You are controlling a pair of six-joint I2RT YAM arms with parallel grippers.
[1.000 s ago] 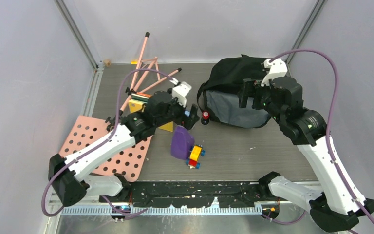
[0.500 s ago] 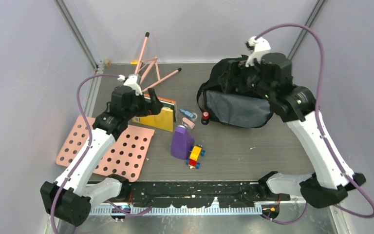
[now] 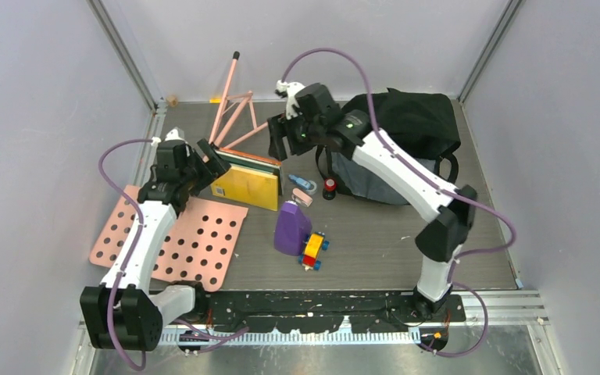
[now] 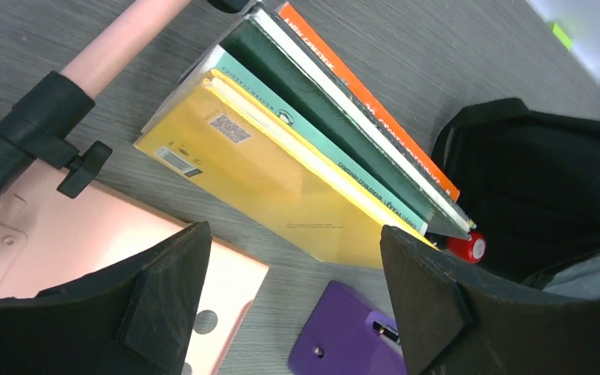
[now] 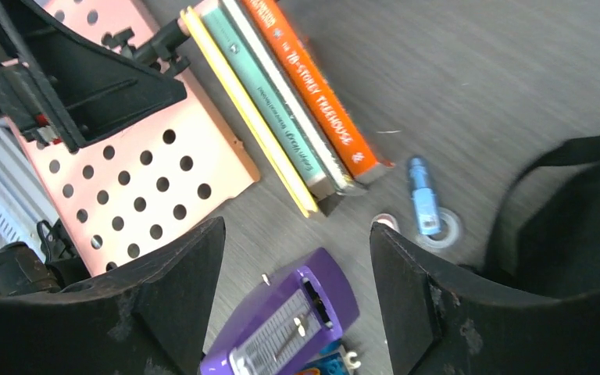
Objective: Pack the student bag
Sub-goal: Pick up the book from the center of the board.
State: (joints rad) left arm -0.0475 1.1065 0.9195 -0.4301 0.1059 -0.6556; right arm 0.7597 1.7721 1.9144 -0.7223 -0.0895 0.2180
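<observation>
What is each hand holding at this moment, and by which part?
Nothing is held. The left hand and the right hand are both open and empty, near the stack of books.

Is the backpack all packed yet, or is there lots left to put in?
Nothing looks packed so far, though the inside of the student bag doesn't show. In hand, nothing yet: the left gripper and right gripper are open and empty, near the books. Left to go in: the books, the purple container and the toy blocks, all out on the table.
</observation>
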